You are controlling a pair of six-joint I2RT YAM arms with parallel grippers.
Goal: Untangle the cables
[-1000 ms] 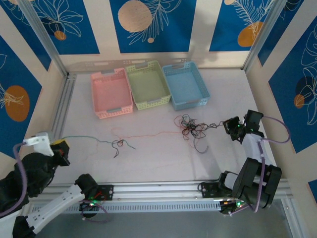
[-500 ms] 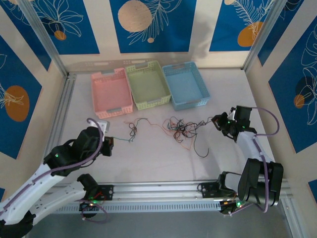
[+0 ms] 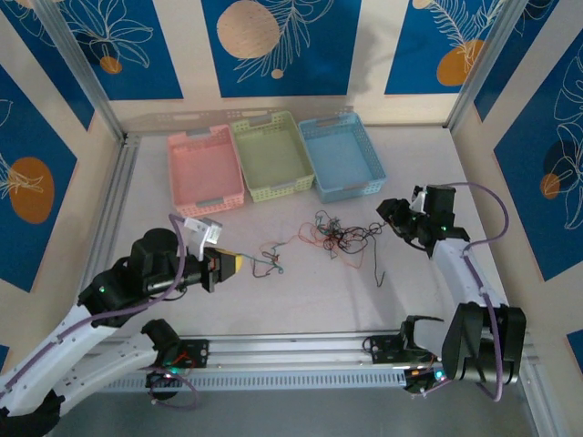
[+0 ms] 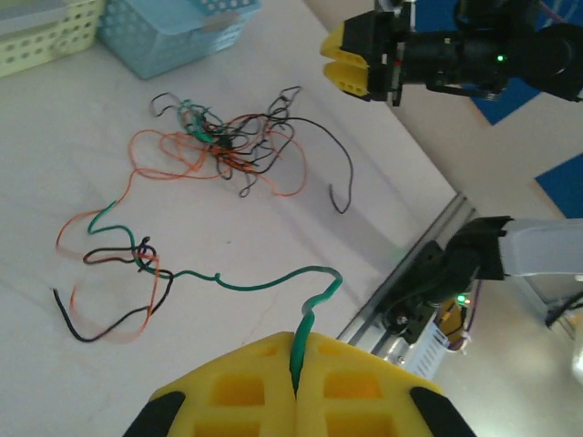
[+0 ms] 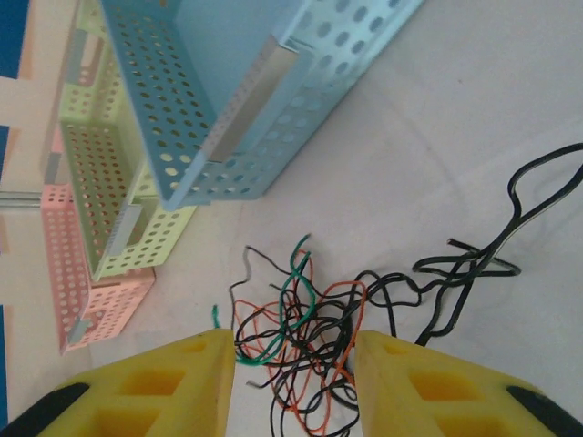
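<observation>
Cables [image 3: 335, 235] sit mid-table [image 3: 301, 305], in front of the green basket [image 3: 270, 155] and blue basket [image 3: 342, 155]. The main knot is black, orange and red with a bit of green.

A smaller knot [image 3: 271, 265] lies to its left, joined to it by thin orange strands. In the left wrist view it's black, orange and green [image 4: 138, 259], with one black end loose on the table.

Left gripper [image 3: 230, 265] is well above the table, just left of the small knot. Its yellow fingers [image 4: 237, 401] are pressed together on a green wire [image 4: 264, 283], which runs from the pinch point back to that knot.

Right gripper [image 3: 386, 211] is just right of the main knot. In its wrist view the fingers [image 5: 173, 382] are partly open with the tangle [image 5: 301, 328] showing in the gap, nothing clamped. A black loop [image 5: 474, 264] trails off to the right. The fingertips don't touch any strand.

Pink basket [image 3: 206, 171] sits left of the green one, well behind the cables.
</observation>
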